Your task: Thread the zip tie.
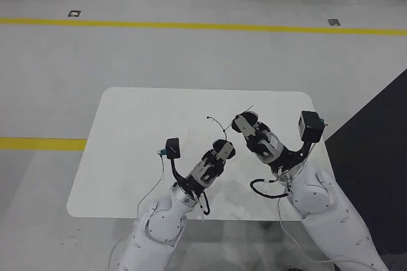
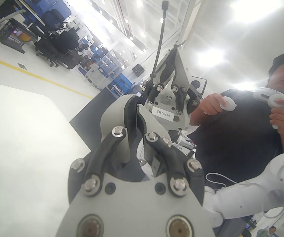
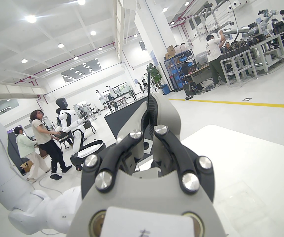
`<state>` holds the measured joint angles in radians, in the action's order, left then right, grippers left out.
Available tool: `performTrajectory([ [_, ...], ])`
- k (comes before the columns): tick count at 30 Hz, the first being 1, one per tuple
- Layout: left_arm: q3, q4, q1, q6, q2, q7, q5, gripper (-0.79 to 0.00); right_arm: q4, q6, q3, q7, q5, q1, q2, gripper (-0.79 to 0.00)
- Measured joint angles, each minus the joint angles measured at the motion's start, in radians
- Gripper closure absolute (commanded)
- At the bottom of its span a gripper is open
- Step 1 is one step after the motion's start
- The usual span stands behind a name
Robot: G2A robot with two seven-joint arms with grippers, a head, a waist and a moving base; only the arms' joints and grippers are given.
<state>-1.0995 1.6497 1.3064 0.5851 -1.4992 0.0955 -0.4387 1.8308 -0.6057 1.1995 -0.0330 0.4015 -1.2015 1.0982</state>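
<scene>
**White table beneath both claws**

A white table (image 1: 122, 156) with rounded corners stands on the pale floor (image 1: 41, 81). Its top lies beneath the left claw (image 1: 224, 148) and the right claw (image 1: 243, 122), stretching ahead of both and wide on the left claw's side.

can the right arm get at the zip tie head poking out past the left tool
Probably yes. The zip tie head stands free beyond the left tool, and the right tool is close beside it above the table, nothing between them. It is shut on the thin strap end, though.
</scene>
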Motion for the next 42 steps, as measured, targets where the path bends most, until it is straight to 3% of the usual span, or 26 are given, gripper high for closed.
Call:
performTrajectory([
  [29,-0.002,-0.209,-0.084,0.043,0.003,-0.113,-0.057,0.000,0.000,0.000,0.000,0.000,0.000,0.000,0.000,0.000],
  [42,-0.016,-0.192,-0.071,0.051,0.007,-0.157,-0.040,0.000,0.000,0.000,0.000,0.000,0.000,0.000,0.000,0.000],
])
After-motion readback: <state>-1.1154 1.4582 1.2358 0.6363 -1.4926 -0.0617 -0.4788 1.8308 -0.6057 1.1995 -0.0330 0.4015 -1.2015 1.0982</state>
